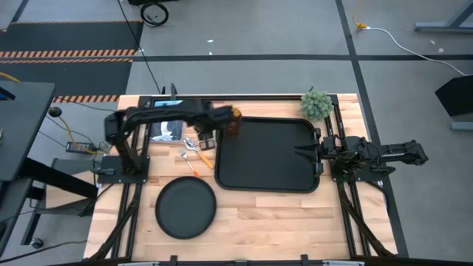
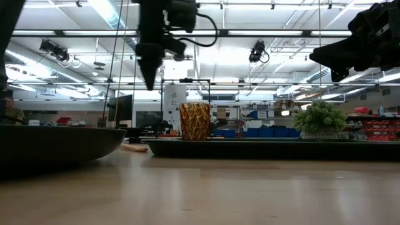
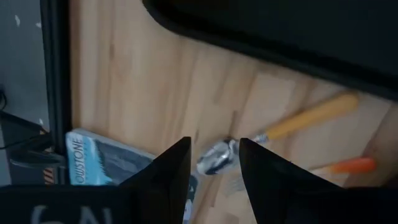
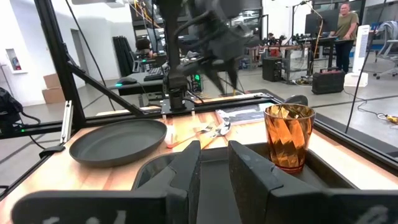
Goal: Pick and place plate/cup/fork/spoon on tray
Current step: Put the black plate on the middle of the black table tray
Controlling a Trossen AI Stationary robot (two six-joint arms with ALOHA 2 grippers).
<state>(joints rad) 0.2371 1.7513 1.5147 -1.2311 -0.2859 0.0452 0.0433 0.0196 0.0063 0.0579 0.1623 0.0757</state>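
Hovering above the spoon with my left gripper, I keep the fingers parted and holding nothing, just off the tray at its 9 o'clock edge. The cup stands upright in the tray's 10 o'clock corner, the fork lies beside the spoon, and the plate rests at the tray's 8 o'clock. My right gripper waits at the tray's 3 o'clock rim, fingers slightly apart, empty.
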